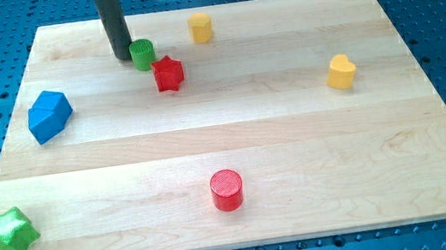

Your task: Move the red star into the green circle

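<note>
The red star (pixel 169 73) lies on the wooden board near the view's top, left of centre. The green circle (pixel 143 54), a short green cylinder, stands just up and left of it, their edges almost touching. My rod comes down from the view's top, and my tip (pixel 122 56) rests on the board right beside the green circle's left side, touching or nearly so. The green circle stands between my tip and the red star.
A yellow hexagon block (pixel 201 28) is to the right of the green circle. A yellow heart-like block (pixel 340 71) is at the right, a blue block (pixel 48 116) at the left, a green star (pixel 10 232) at bottom left, a red cylinder (pixel 226 189) at bottom centre.
</note>
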